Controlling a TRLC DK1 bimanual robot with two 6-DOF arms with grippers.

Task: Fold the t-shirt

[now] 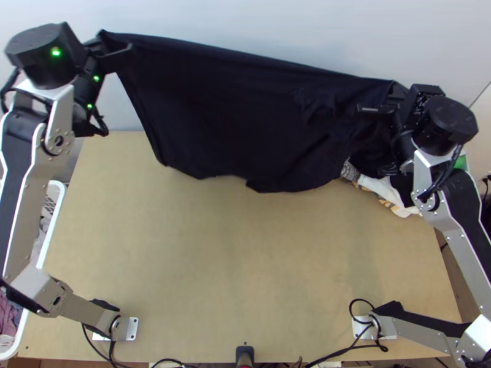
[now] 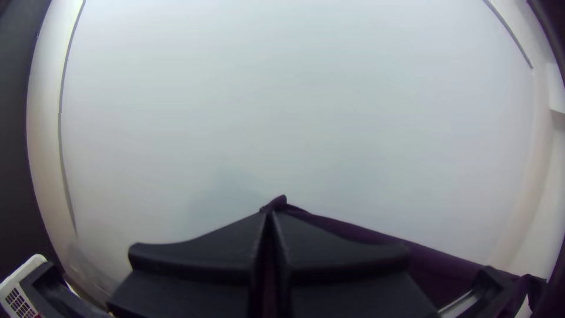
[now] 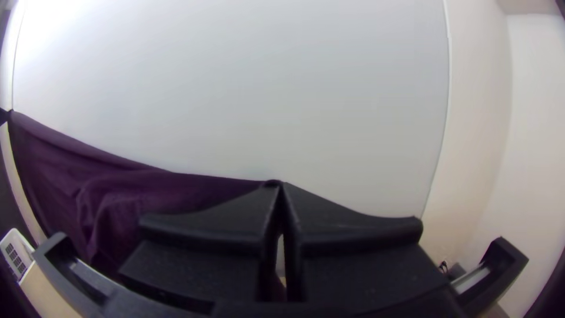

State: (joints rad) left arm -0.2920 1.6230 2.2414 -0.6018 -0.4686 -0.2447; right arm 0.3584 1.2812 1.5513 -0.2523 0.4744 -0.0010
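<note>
Flat black fingers of left gripper [image 1: 110,51], closed on dark t-shirt's [image 1: 245,110] upper left corner, those of right gripper [image 1: 396,97], closed on its upper right, soft cloth hung wide between, lower edge uneven, at wooden table's [image 1: 245,264] far side, white basket [image 1: 56,211] left.

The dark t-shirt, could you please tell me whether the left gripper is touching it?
Touching. The left wrist view shows the left gripper shut on the t-shirt, with a small tuft of cloth poking out past its fingertips.

1 basket [image 1: 51,227] beside 1 table [image 1: 245,264]
</note>
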